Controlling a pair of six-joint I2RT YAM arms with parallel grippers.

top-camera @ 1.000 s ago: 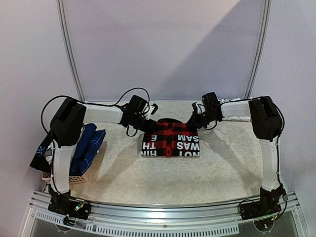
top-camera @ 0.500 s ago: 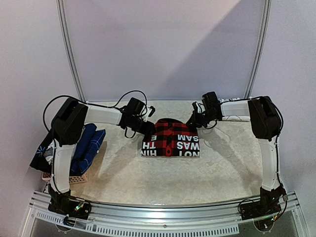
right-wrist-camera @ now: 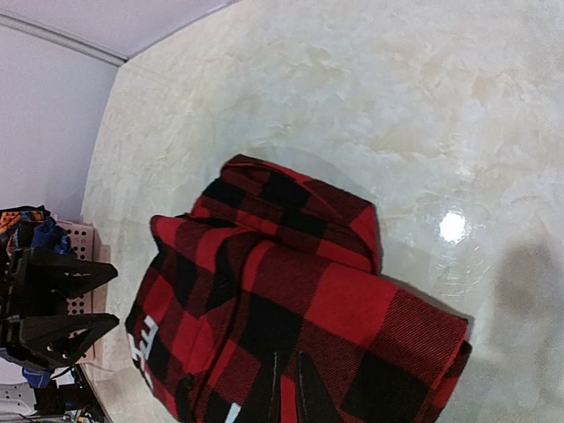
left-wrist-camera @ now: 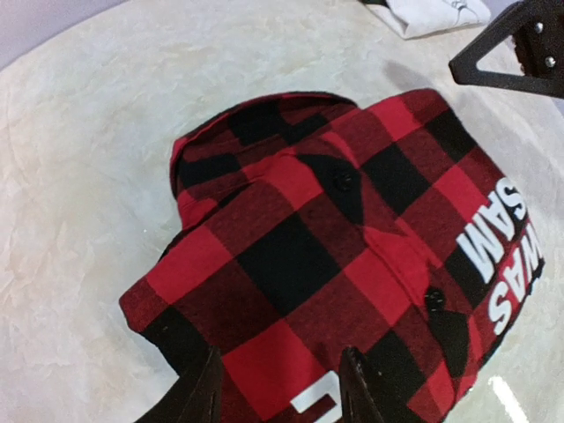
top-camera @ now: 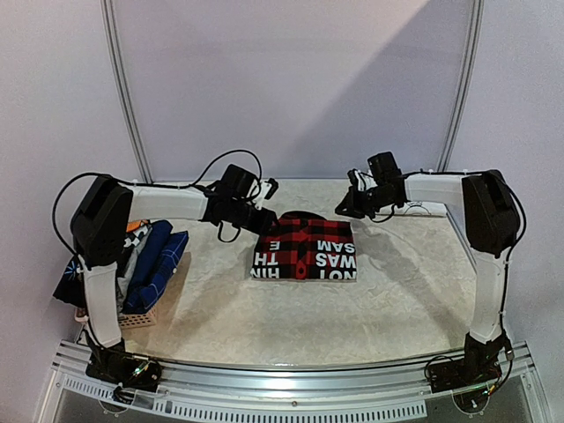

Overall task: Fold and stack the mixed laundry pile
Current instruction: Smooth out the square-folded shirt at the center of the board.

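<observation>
**Top view with both wrist views.**

**Hidden or cut off:**
- My left arm covers part of the pile [top-camera: 157,263], which lies in and over the basket [top-camera: 132,319] at the near left. I can pick out blue folds, a dark piece at its left edge and an orange-and-white patterned piece at the top.
- A white piece [top-camera: 423,210] at the far right sits mostly behind the right arm, and the left wrist view crops it.
- The lettering on the shirt [top-camera: 305,248] reads upside down from above and is cut short in both wrist views.

**Shirt:** red-black plaid, folded to a rough rectangle, with the collar to the far side and white letters across its near half. It lies flat on the table [top-camera: 291,326], mid-width and toward the far side (two dark buttons show in the left wrist view).

**Left gripper** [top-camera: 260,218]: at the shirt's far left corner, fingers apart with nothing between them.

**Right gripper** [top-camera: 344,210]: by the far right corner, fingers nearly together. I see no cloth in them.
</observation>
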